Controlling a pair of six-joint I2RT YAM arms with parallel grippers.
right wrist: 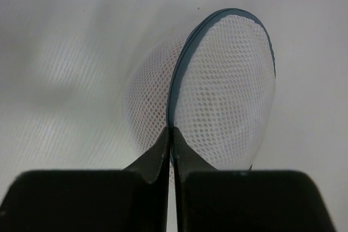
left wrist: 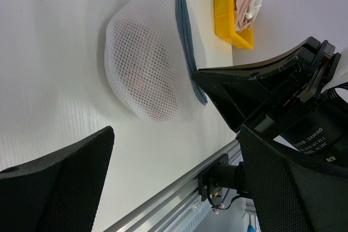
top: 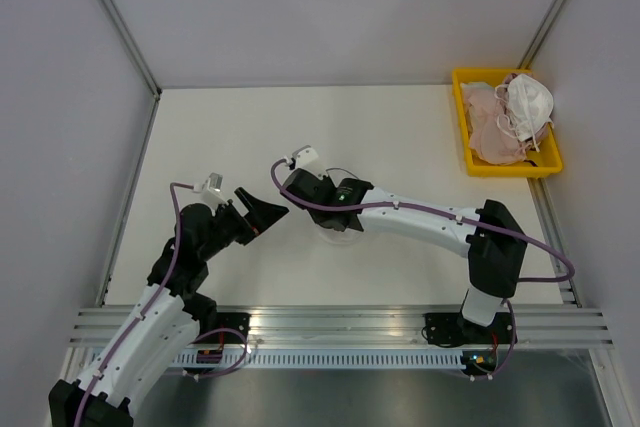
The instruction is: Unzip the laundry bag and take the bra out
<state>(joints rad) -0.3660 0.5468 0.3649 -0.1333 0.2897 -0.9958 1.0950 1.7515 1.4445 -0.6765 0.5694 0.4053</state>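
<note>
Mesh laundry bag (right wrist: 228,91) rim between closed right jaws

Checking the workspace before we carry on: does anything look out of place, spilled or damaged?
Nothing spilled or damaged. One untidy spot: the white cupped item lies over the right rim of the yellow bin. The laundry bag looks zipped, its rim pinched by the right gripper.

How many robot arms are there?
2. The left arm reaches in from the near left; the right arm stretches from the near right to the laundry bag.
</note>
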